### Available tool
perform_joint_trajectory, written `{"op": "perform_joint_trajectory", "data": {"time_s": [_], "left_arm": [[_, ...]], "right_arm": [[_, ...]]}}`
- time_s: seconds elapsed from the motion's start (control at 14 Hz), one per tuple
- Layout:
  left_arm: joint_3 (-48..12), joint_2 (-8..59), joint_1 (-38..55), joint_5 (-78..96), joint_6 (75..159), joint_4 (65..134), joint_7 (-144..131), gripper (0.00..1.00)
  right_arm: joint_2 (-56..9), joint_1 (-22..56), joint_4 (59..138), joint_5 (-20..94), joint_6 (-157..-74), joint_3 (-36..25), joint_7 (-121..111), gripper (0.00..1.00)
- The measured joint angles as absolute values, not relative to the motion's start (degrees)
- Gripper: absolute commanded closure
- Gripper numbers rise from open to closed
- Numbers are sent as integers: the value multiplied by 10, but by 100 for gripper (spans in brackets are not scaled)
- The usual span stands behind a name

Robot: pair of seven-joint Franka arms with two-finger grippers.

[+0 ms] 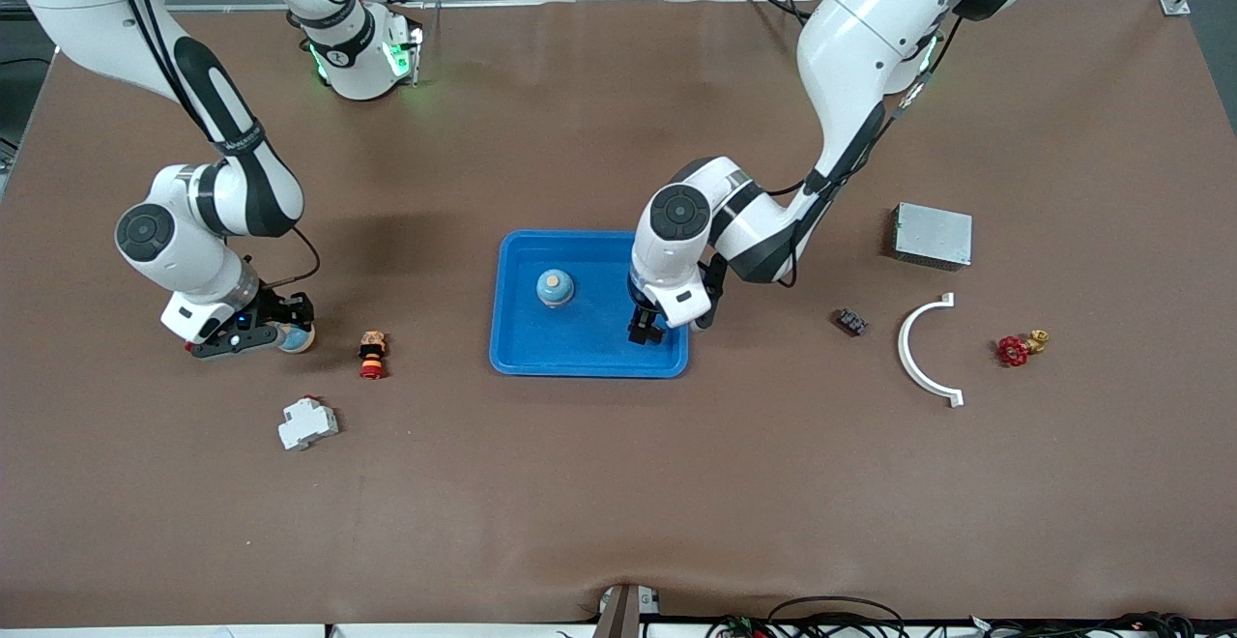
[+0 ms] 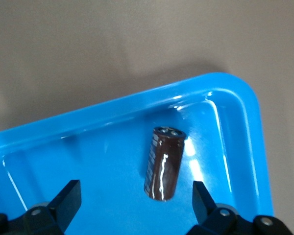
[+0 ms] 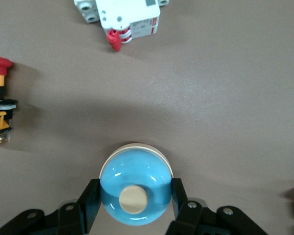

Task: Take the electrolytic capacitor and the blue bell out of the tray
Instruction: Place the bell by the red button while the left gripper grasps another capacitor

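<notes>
1. A blue bell (image 3: 135, 185) is pinched by the right gripper (image 1: 253, 336), well apart from the tray (image 1: 541, 348).
2. The electrolytic capacitor (image 2: 164, 163), lying inside the tray, is straddled by the left gripper (image 2: 136, 199) with jaws spread.
3. Closing and lifting is judged the next move.

Front camera high, facing robots; wrist cameras close, looking down.

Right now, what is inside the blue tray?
In the tray stand a blue bell and, under the open left gripper, a brown capacitor lying on its side. The arm hides part of the tray's floor.
</notes>
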State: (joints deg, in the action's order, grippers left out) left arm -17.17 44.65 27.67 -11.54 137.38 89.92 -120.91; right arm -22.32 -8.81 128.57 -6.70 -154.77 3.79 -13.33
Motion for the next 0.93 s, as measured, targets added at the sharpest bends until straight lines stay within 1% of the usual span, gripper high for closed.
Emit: {"op": "perform_joint_trajectory", "data": {"time_s": [0.07,0.14,0.21,0.28,0.36,0.43,0.5,0.57,0.85,0.93], "left_arm": [[-168,451,278,-115,1383,899,-1209,0],[-162,456,280,-116,1394,899,-1209,4],[-155,459,285,-116,1401,899,-1209,9],[-147,462,292,-117,1407,899,-1209,20],[-140,466,300,-117,1413,899,-1209,35],[-137,469,307,-117,1417,899,-1209,60],[-136,471,310,-117,1418,899,-1209,95],[-136,471,310,-118,1418,898,-1209,100],[-134,470,310,-122,1419,888,-1203,100],[-134,467,310,-124,1418,884,-1203,100]], "right_arm": [[-223,-88,1290,-67,-1552,38,-133,100],[-223,-88,1292,-67,-1557,38,-133,100],[-223,-89,1293,-67,-1558,38,-133,100],[-223,-89,1294,-67,-1560,38,-133,100],[-223,-90,1295,-67,-1563,38,-133,100],[-223,-91,1298,-67,-1567,38,-133,100],[-224,-92,1301,-67,-1572,38,-133,100],[-224,-93,1304,-67,-1577,38,-133,100],[-227,-96,1312,-67,-1595,39,-133,100],[-227,-96,1312,-67,-1596,39,-133,33]]}}
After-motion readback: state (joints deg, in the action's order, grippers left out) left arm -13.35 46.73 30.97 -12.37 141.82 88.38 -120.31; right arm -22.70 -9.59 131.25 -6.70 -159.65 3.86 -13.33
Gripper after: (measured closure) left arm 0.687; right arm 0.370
